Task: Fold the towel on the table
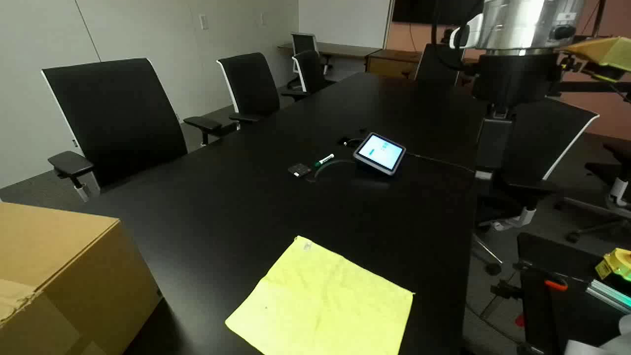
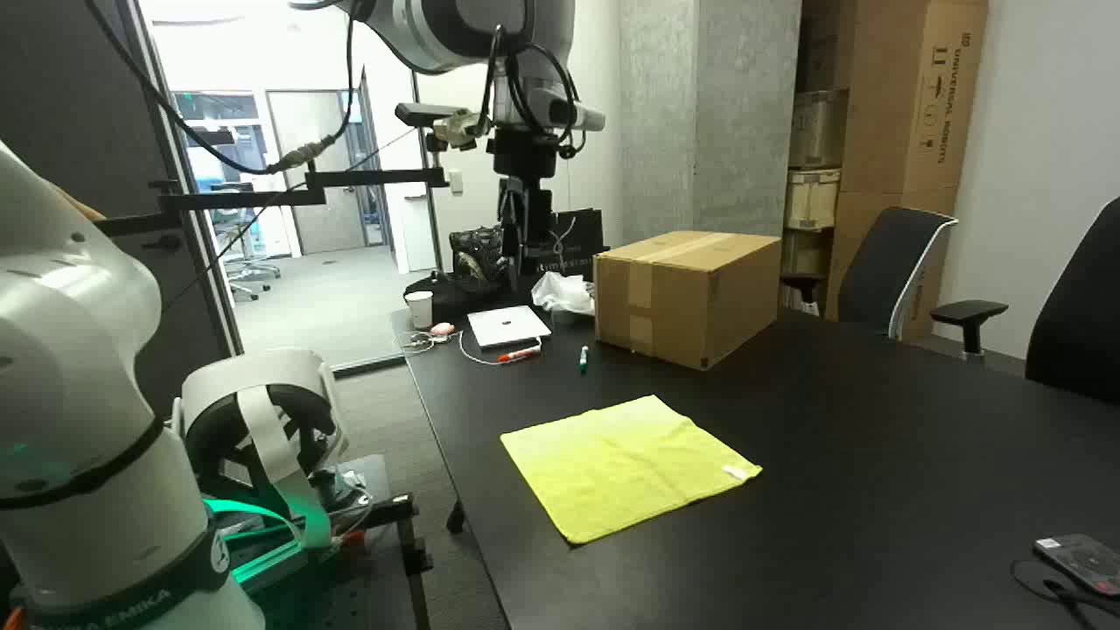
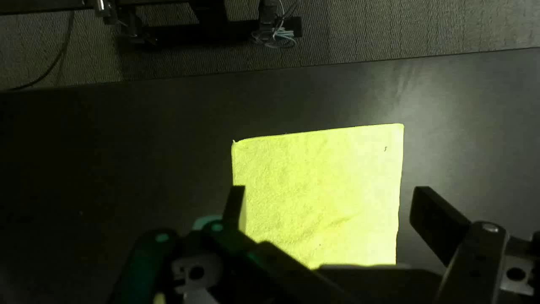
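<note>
The yellow towel lies flat and spread out on the black table, in both exterior views and in the wrist view. A small white tag shows at one corner. In the wrist view my gripper is open, with its two fingers wide apart and nothing between them. The gripper hangs high above the table and apart from the towel, in both exterior views. The gripper's lower parts hide the towel's near edge in the wrist view.
On the black table stand a cardboard box, a laptop, a white cup and markers. A tablet and a small dark device lie farther along. Chairs line the table.
</note>
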Available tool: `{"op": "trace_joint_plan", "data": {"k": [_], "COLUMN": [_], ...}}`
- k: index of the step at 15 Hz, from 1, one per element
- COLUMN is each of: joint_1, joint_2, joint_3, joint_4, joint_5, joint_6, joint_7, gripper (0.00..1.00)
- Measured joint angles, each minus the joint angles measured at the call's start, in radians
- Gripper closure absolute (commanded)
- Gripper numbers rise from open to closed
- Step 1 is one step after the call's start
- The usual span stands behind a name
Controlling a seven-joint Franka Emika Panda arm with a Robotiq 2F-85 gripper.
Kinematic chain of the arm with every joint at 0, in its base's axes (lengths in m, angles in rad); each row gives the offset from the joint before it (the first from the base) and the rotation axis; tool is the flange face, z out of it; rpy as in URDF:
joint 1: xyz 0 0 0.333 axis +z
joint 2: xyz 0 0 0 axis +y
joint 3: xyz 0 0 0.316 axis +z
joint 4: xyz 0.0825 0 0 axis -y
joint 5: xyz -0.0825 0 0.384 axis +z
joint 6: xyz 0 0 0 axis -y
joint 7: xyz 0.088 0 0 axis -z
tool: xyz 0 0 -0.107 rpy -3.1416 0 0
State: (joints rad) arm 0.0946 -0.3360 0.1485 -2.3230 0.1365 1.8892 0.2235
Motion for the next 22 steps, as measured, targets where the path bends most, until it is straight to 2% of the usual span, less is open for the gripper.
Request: {"op": "trace_joint_plan", "data": {"k": [8,13,17,22], "joint_1": [0.000,-0.007,-0.021,-0.025], "joint_2": [-0.001,0.021,0.096,0.282], "joint_3": [0.000,-0.015,-0.045,-0.063], "joint_4": [0.008,-0.034,-0.112,-0.164], "joint_5": [0.000,0.000,0.000,0.000], "joint_6": [0.001,0.034,0.181,0.403], "joint_7": [0.000,-0.008,-0.031,-0.084], "gripper": [0.00,0.00,0.00,0.00]}}
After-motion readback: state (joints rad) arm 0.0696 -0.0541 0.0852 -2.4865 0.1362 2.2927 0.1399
